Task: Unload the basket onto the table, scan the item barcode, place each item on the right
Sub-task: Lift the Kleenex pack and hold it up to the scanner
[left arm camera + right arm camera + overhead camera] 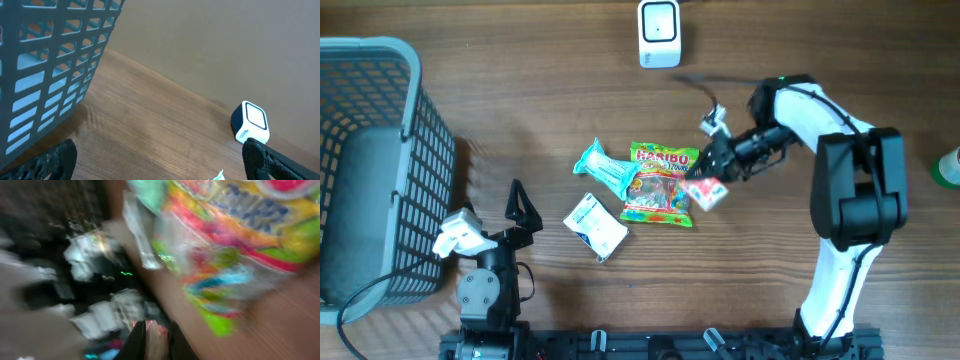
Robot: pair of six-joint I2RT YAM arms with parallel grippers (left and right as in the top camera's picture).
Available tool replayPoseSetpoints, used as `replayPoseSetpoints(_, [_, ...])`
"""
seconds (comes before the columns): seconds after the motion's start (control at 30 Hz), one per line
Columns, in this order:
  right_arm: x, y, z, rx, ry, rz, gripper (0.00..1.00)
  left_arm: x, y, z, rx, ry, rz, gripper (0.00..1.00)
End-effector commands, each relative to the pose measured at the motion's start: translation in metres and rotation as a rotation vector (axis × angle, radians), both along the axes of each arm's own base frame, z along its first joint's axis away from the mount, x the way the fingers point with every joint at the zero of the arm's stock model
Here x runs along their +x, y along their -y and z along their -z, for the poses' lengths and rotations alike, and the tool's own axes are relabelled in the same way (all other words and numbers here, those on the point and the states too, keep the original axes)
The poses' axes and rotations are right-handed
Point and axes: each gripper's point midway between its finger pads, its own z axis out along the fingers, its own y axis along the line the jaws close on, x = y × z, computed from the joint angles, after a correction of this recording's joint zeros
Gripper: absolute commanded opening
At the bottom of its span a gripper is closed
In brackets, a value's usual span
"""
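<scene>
The item, a small red and white packet (708, 193), hangs just right of the pile with my right gripper (701, 178) shut on it. In the blurred right wrist view the packet (157, 339) sits pinched between the two dark fingers (138, 341) of the right gripper (157, 342). The white barcode scanner (659, 33) stands at the back of the table and also shows as the scanner (250, 123) in the left wrist view. My left gripper (520, 204) is open and empty near the front left; its fingertips (59, 159) frame bare wood around the gripper (162, 165).
A Haribo bag (661, 184), a teal packet (604, 168) and a white packet (595, 226) lie mid-table. A grey mesh basket (370, 160) fills the left side, close to my left arm. A green object (949, 168) pokes in at the right edge.
</scene>
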Motion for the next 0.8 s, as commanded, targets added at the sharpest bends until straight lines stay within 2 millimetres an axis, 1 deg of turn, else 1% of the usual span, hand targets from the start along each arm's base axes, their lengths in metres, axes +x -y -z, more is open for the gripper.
replayPoseSetpoints(0.0, [0.053, -0.019, -0.072, 0.439, 0.024, 0.253, 0.04, 0.000, 0.000, 0.001, -0.006, 0.004, 0.000, 1.00])
replayPoseSetpoints(0.03, [0.055, -0.023, -0.079, 0.481, 0.017, 0.263, 0.04, 0.000, 0.000, 0.001, -0.005, 0.004, 0.000, 1.00])
replayPoseSetpoints(0.07, [0.051, -0.031, -0.078, 0.478, -0.001, 0.244, 0.04, 0.000, 0.000, 0.001, -0.006, 0.004, 0.000, 1.00])
replayPoseSetpoints(0.17, [0.035, -0.057, -0.077, 0.499, 0.055, 0.151, 0.04, 0.000, 0.000, 0.001, -0.006, 0.004, 0.000, 1.00])
replayPoseSetpoints(0.23, [0.029, -0.069, -0.076, 0.510, 0.084, 0.108, 0.05, 0.000, 0.000, 0.001, -0.006, 0.004, 0.000, 1.00])
replayPoseSetpoints(0.33, [0.027, -0.072, -0.076, 0.514, 0.088, 0.097, 0.05, 0.000, 0.000, 0.001, -0.006, 0.004, 0.000, 1.00])
replayPoseSetpoints(0.4, [0.026, -0.072, -0.082, 0.507, 0.069, 0.099, 0.05, 0.000, 0.000, 0.001, -0.006, 0.004, 0.000, 1.00])
replayPoseSetpoints(0.47, [0.024, -0.072, -0.091, 0.452, 0.159, 0.050, 0.05, 0.000, 0.000, 0.001, -0.006, 0.004, 0.000, 1.00])
replayPoseSetpoints(0.5, [0.024, -0.070, -0.094, 0.342, 0.247, -0.004, 0.05, 0.000, 0.000, 0.001, -0.005, 0.004, 0.000, 1.00])
replayPoseSetpoints(0.53, [0.029, -0.068, -0.094, 0.182, 0.324, -0.041, 0.05, 0.000, 0.000, 0.001, -0.005, 0.004, 0.000, 1.00])
replayPoseSetpoints(0.57, [0.038, -0.064, -0.095, 0.020, 0.416, -0.052, 0.05, 0.000, 0.000, 0.001, -0.006, 0.004, 0.000, 1.00])
replayPoseSetpoints(0.6, [0.054, -0.062, -0.112, -0.145, 0.599, -0.057, 0.05, 0.000, 0.000, 0.001, -0.005, 0.004, 0.000, 1.00])
replayPoseSetpoints(0.63, [0.074, -0.064, -0.138, -0.251, 0.840, -0.055, 0.05, 0.000, 0.000, 0.001, -0.006, 0.004, 0.000, 1.00])
replayPoseSetpoints(0.67, [0.089, -0.067, -0.154, -0.301, 1.004, -0.053, 0.05, 0.000, 0.000, 0.001, -0.006, 0.004, 0.000, 1.00])
replayPoseSetpoints(0.7, [0.103, -0.070, -0.164, -0.359, 1.153, -0.058, 0.05, 0.000, 0.000, 0.001, -0.006, 0.004, 0.000, 1.00])
replayPoseSetpoints(0.73, [0.122, -0.074, -0.173, -0.436, 1.314, -0.067, 0.04, 0.000, 0.000, 0.001, -0.005, 0.004, 0.000, 1.00])
replayPoseSetpoints(0.77, [0.143, -0.078, -0.178, -0.518, 1.469, -0.090, 0.05, 0.000, 0.000, 0.001, -0.005, 0.004, 0.000, 1.00])
